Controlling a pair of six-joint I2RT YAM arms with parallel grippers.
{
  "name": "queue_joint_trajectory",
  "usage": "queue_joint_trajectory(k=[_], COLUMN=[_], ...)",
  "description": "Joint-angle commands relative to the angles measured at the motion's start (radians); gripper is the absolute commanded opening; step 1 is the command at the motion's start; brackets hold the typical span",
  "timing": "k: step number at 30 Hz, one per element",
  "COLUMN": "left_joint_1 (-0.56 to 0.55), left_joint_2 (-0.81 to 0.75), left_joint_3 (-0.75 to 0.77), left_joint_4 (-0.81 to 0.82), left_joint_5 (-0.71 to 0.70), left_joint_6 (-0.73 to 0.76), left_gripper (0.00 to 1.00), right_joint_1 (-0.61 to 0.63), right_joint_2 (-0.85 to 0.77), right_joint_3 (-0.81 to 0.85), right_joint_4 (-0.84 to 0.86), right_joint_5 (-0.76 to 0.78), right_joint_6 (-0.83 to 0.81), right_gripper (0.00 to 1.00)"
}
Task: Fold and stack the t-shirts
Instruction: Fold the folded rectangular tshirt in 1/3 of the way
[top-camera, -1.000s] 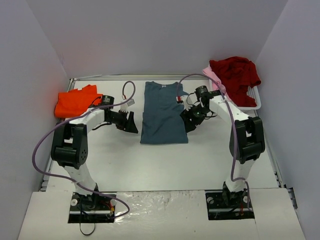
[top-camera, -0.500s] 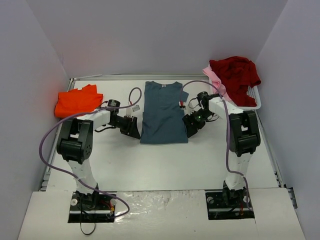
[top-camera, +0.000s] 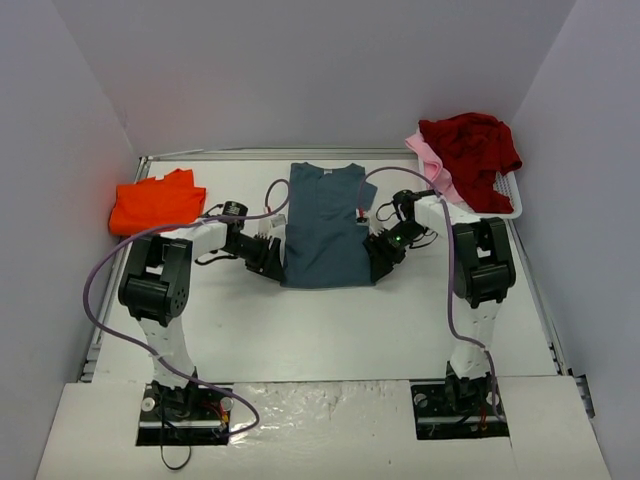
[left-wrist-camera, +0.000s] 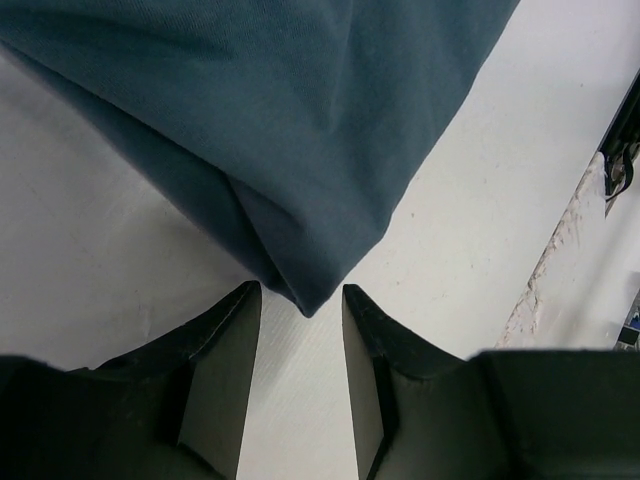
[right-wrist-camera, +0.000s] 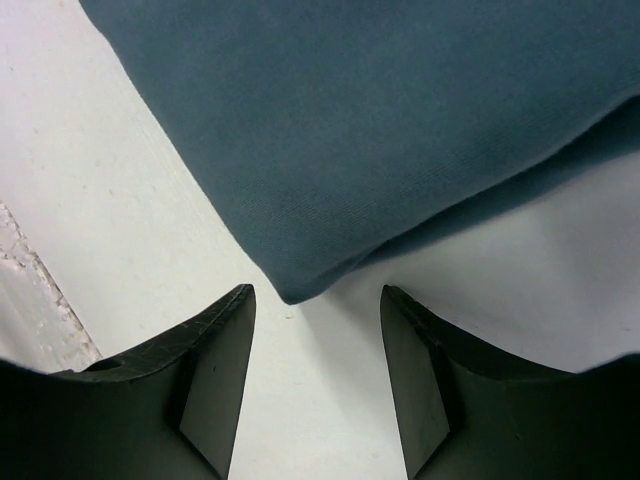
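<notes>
A slate blue-grey t-shirt (top-camera: 325, 225) lies flat in the middle of the table, folded into a long strip with its collar at the far end. My left gripper (top-camera: 272, 262) sits low at its near left corner. In the left wrist view the gripper (left-wrist-camera: 298, 292) is open, and the tip of the shirt (left-wrist-camera: 300, 130) just reaches between the fingertips, unpinched. My right gripper (top-camera: 380, 262) is at the near right corner. It stands open (right-wrist-camera: 315, 292), with the cloth (right-wrist-camera: 400, 120) just ahead of its tips. An orange t-shirt (top-camera: 155, 203) lies far left.
A white basket (top-camera: 508, 203) at the far right holds a heaped dark red t-shirt (top-camera: 470, 145), with a pale pink one (top-camera: 425, 150) hanging over its left side. Grey walls enclose the table on three sides. Cables loop over both arms.
Both grippers have slid nearer along the shirt's sides, down to its near corners. The left jaws have narrowed. The shirt itself has not moved.
</notes>
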Motion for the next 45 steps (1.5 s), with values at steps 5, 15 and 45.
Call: queue_joint_trajectory(k=[5,15,45], left_joint_1=[-0.007,-0.031,-0.034], left_joint_2=[0.032,0.088,-0.010], left_joint_3=[0.054,0.092,0.198], left_joint_4=[-0.013,-0.051,-0.525], left_joint_5=[0.039,0.076,0.196], left_joint_6=[0.010,0.035,0.426], left_gripper=[0.31,0.03,0.02], right_joint_1=[0.001,0.010,0.052], right_joint_2=[0.055,0.077,-0.144], right_joint_3=[0.016,0.016,-0.079], right_joint_4=[-0.072,-0.071,-0.189], right_joint_5=[-0.027,-0.024,0.027], right_joint_6=[-0.043,-0.037,-0.049], right_gripper=[0.49,0.38,0.00])
